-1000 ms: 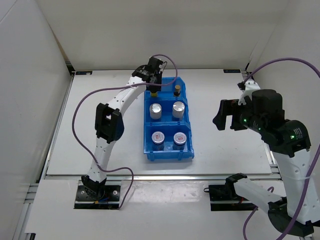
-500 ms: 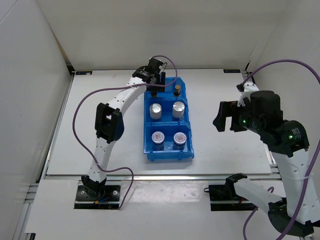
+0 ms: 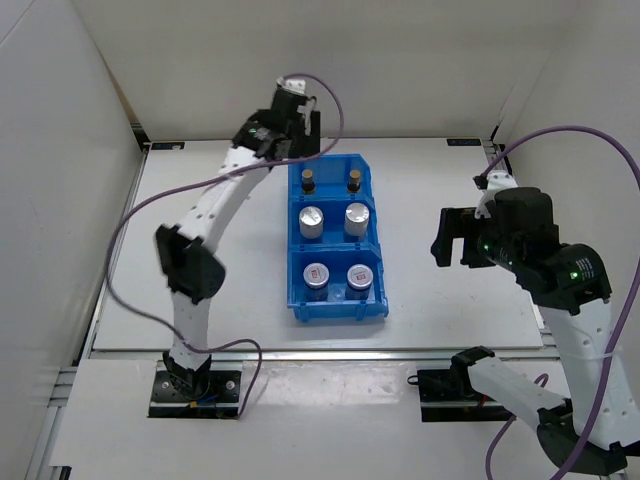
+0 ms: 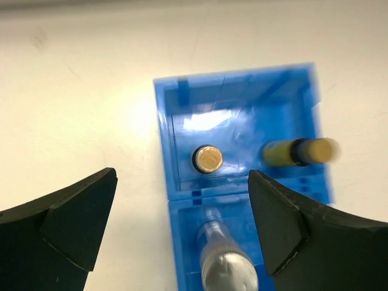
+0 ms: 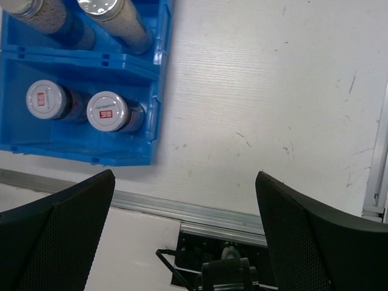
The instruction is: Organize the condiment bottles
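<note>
Six condiment bottles stand in pairs in the blue bin [image 3: 336,312]. Two amber bottles [image 3: 308,180] [image 3: 353,180] are in the far compartment. Two white-silver cylinders [image 3: 311,220] [image 3: 357,217] fill the middle one, and two dark jars [image 3: 316,275] [image 3: 360,277] with red-marked lids the near one. My left gripper [image 3: 302,132] hangs open and empty above the bin's far left corner. In its wrist view the left gripper [image 4: 182,174] looks down on the left amber bottle [image 4: 208,159]. My right gripper [image 3: 448,240] hovers open to the right of the bin, holding nothing.
The right wrist view shows the bin's right wall [image 5: 156,115], the jars [image 5: 108,111] and bare white table under the right gripper [image 5: 185,176]. A metal rail [image 5: 200,212] marks the table's near edge. White walls stand close on the left, back and right.
My left gripper opened, letting go of the left amber bottle in the far compartment, then rose and drew back to the far left. The right arm hardly moved.
</note>
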Robot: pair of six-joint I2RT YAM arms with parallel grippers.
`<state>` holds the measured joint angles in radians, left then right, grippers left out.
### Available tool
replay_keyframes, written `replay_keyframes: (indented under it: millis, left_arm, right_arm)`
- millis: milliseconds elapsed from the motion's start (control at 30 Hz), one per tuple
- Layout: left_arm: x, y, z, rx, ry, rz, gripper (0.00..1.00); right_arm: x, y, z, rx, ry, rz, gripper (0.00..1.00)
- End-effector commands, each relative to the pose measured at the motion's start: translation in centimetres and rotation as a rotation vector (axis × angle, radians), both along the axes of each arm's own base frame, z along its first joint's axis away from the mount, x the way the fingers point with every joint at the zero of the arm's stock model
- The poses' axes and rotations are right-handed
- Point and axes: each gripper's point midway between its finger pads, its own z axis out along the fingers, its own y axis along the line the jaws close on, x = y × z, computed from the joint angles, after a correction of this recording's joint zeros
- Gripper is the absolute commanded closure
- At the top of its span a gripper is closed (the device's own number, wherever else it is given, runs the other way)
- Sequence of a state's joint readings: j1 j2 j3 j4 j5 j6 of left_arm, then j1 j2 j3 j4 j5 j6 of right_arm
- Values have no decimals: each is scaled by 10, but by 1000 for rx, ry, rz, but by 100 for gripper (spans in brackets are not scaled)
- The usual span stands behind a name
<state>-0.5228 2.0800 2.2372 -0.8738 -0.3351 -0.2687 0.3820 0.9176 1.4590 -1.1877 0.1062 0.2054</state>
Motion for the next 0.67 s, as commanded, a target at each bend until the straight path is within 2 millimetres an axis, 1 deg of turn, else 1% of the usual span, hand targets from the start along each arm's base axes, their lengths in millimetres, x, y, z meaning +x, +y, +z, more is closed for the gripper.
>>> replay_keyframes:
  millis: [0, 33, 67, 100, 133, 167, 200, 233, 267, 300, 333, 367, 400, 433, 467, 500, 533, 567, 600, 633]
  left_arm:
    - [-74, 54, 126, -77, -214, 39, 0]
    - [-104, 73, 148, -109, -258, 57, 0]
    - [-118, 85, 141, -102, -248, 81, 0]
    - [-131, 101, 102, -53, -180, 139, 0]
    - [-143, 114, 95, -44, -181, 160, 0]
    - [-170, 131, 110, -78, -242, 171, 0]
    - [-182, 141, 67, -41, -177, 182, 0]
    - [-190, 144, 64, -56, -206, 165, 0]
    - [-213, 155, 71, -96, -249, 157, 0]
    - [-224, 159, 62, -101, -247, 149, 0]
    - [-235, 164, 36, -83, -210, 141, 0]
    - [-254, 169, 42, -130, -259, 121, 0]
    - [-263, 174, 38, -150, -273, 126, 0]
    - [-272, 179, 18, -134, -249, 126, 0]
    - [-280, 183, 17, -149, -272, 126, 0]
    - [-295, 192, 27, -184, -344, 122, 0]
    - [-302, 196, 22, -167, -362, 109, 0]
    - [-314, 204, 32, -194, -431, 104, 0]
    - [-320, 212, 38, -192, -470, 120, 0]
    - [-324, 217, 38, -183, -492, 128, 0]
  right_arm:
    - [11, -10, 0, -32, -31, -67, 0]
    - [13, -9, -2, -24, -27, -75, 0]
    - [14, -5, -1, -6, -43, -64, 0]
    - [14, -6, -8, -6, -34, -78, 0]
    - [16, -8, -11, -14, -34, -87, 0]
    - [14, -9, -13, -1, -29, -116, 0]
    - [17, -10, -15, 11, -47, -133, 0]
    - [18, -9, -17, 22, -54, -139, 0]
    - [19, -10, -16, 37, -68, -156, 0]
    - [24, -9, -16, 45, -81, -169, 0]
    - [26, -10, -20, 39, -81, -176, 0]
    - [27, -9, -25, 42, -70, -183, 0]
    - [29, -11, -23, 41, -84, -192, 0]
    - [31, -10, -29, 40, -63, -200, 0]
    - [33, -10, -32, 28, -54, -208, 0]
    - [33, -10, -32, 28, -54, -209, 0]
    - [36, -11, -35, 15, -45, -217, 0]
    - [37, -14, -35, 6, -49, -228, 0]
    - [39, -15, -39, -5, -41, -235, 0]
    - [39, -15, -39, -5, -41, -235, 0]
